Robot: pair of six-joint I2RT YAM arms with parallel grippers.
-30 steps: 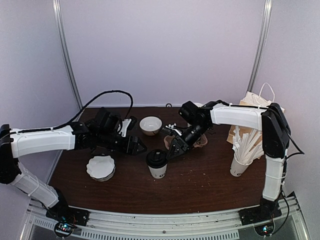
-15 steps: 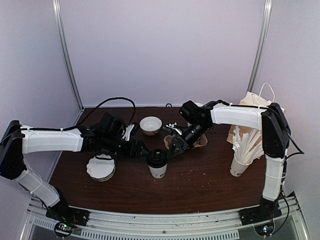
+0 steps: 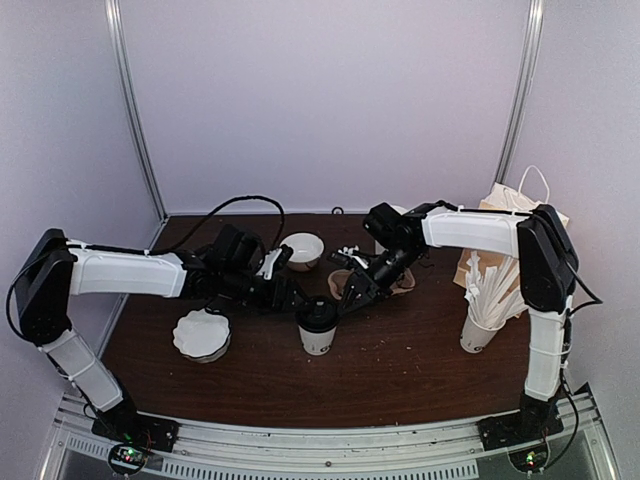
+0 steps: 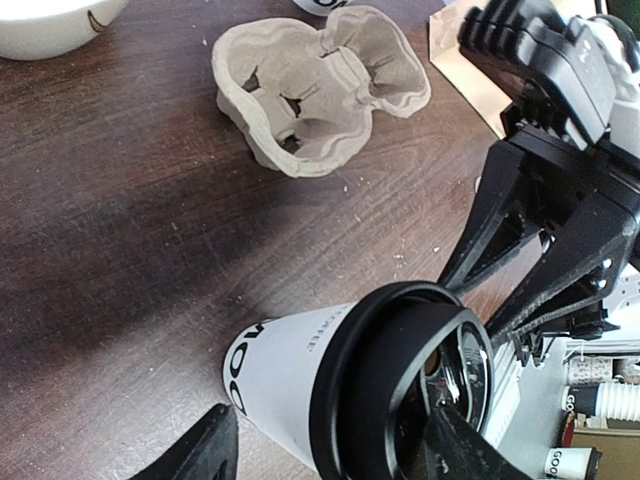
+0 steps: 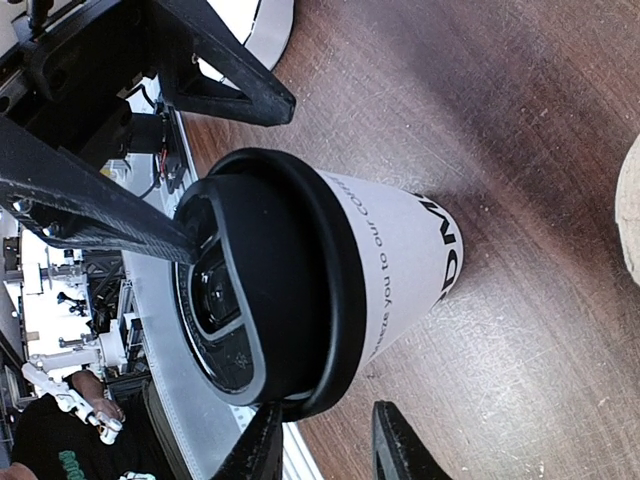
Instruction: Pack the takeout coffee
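- The coffee [image 3: 317, 328], a white paper cup under a black lid [image 5: 290, 270], stands upright near the middle of the dark wooden tabletop [image 3: 400, 370], between the two arms.
- The left hand [image 3: 292, 297] reaches in from the cup's left, released. Its fingers [image 4: 205, 450] are spread, one tip at the top of the lid and the other off to the cup's far side.
- The right hand [image 3: 347, 298] comes in low from the far right, also released. Its two fingers [image 4: 500, 220] are splayed, with the tips at the lid's rim. Whether they touch it cannot be told.
- A pulp carrier [image 4: 320, 90] lies just behind the cup, beside the right hand.
- A white bowl [image 3: 301, 250] sits farther back, behind the left hand.
- A ruffled white stack [image 3: 201, 335] rests near the tabletop's left edge, below the left arm.
- At the right edge stand a stick cup [image 3: 482, 325] bristling with paper-wrapped sticks and, behind it, a brown bag [image 3: 500, 212].
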